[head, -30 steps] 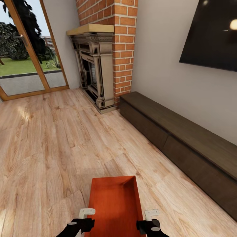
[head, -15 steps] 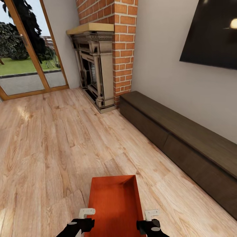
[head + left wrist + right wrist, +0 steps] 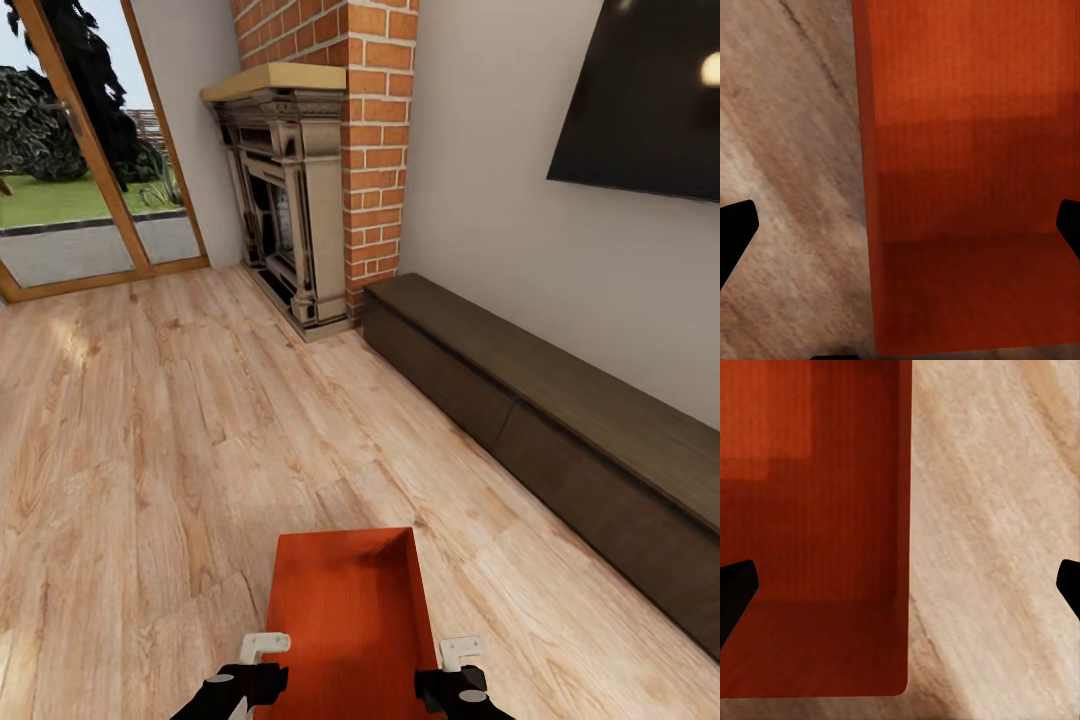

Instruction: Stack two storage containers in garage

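Item: bin [image 3: 345,610], one of two; the second is not located here.

Location: on the plank floor [image 3: 150,450] of the living room, directly in front of the robot, between the two tools. From the bin, the long dark cabinet [image 3: 560,440] lies well apart on the robot's right, the brick fireplace [image 3: 300,200] stands farther ahead, and the glass doors [image 3: 80,150] are beyond that on the left.

Tools: left tool [image 3: 262,648] sits over the bin's left wall, right tool [image 3: 458,655] over its right wall. In each wrist view the dark fingers stand wide apart with the bin wall running between them, one finger over the bin's inside and one over bare floor. Both are spread and grasp nothing.

Risks, as judged:
- Walls are thin. An uneven clamp on one side only may tilt or twist the bin on lifting.
- If the fingers close before dropping low enough, they may catch just the rim and slip off.
- A tool descending off-line may land on the wall's top edge and push the bin across the smooth planks.
- The garage is out of sight, and a weak two-sided hold may fail while driving.

Appearance: orange-red, rectangular, open-topped, no lid, empty inside; plain flat walls and base with a faint woven-looking texture; long axis pointing away from the robot; upright, resting flat.
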